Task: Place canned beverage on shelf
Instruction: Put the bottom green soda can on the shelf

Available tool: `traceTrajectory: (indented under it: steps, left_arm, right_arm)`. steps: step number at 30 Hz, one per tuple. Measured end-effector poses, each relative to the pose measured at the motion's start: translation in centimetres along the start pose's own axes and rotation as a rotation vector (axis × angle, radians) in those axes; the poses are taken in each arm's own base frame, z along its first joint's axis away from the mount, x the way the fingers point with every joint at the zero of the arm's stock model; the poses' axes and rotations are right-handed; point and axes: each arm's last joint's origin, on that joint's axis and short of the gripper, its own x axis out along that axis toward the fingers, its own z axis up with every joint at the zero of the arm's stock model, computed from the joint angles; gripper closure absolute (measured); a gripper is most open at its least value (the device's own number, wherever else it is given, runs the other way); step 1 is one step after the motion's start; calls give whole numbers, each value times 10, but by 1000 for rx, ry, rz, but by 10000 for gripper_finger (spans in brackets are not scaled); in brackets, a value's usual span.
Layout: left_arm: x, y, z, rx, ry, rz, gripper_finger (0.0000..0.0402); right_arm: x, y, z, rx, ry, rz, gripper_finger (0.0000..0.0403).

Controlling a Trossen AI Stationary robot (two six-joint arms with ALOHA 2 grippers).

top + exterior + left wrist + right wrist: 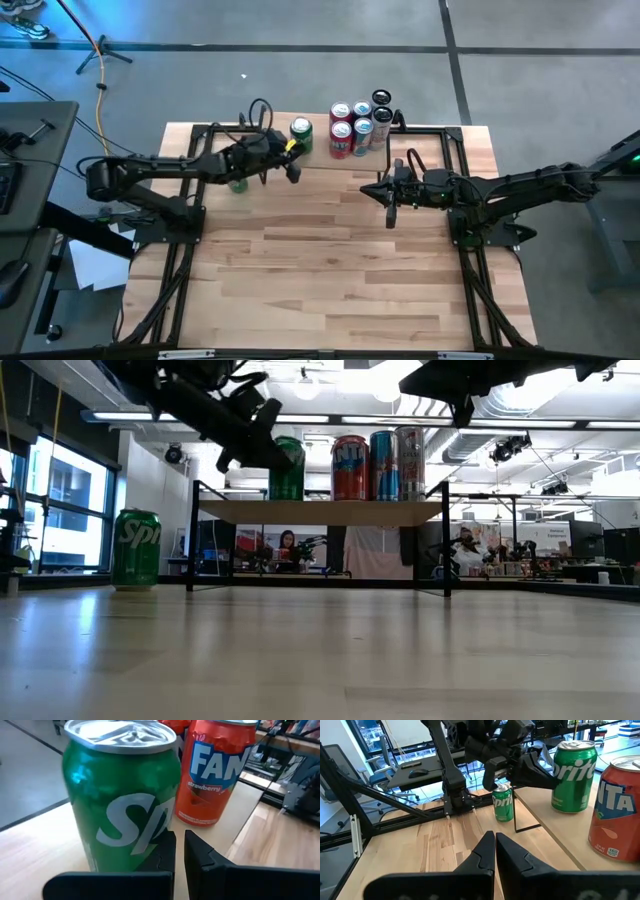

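The shelf (pixel 320 157) (pixel 320 512) stands at the table's far side and carries several upright cans: a green Sprite can (pixel 300 130) (pixel 122 795) at its left end, a red Fanta can (pixel 215 770) next to it, then more red, blue and dark cans (pixel 362 118). My left gripper (pixel 291 152) (pixel 179 845) is shut, level with that Sprite can, its tips right at the can's side. A second Sprite can (pixel 237 184) (pixel 135 548) stands on the tabletop under my left arm. My right gripper (pixel 386 195) (pixel 495 845) hovers shut in front of the shelf's right half. My left gripper comes level from the table's left and near side at the lower side wall (pixel 150 840) of the Sprite can on the shelf. Its shut fingertips (pixel 167 845) stand right in front of that wall. Whether they touch it I cannot tell.
The shelf's thin black legs (pixel 192 535) stand on the tabletop, with open room under the board. The near half of the table (pixel 330 270) is bare wood. Black frame rails (pixel 170 280) run along both sides.
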Motion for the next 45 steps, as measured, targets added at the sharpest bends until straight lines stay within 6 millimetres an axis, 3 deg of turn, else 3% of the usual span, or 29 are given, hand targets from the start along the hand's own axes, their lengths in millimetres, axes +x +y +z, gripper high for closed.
traceTrajectory:
  steps: [9, 22, 29, 45]
  left_arm:
    - [9, -6, 13, 52, -11, 3, 401]
    - [-23, 5, 28, 108, 16, 63, 401]
    - [-18, 5, 25, 52, 53, -92, 401]
    - [5, 5, 11, 81, 84, -9, 401]
  right_arm:
    - [0, 0, -1, 1, 5, -1, 403]
    - [0, 0, -1, 17, 6, -1, 403]
    - [0, 0, -1, 17, 7, -2, 403]
    - [0, 0, -1, 46, 10, -2, 403]
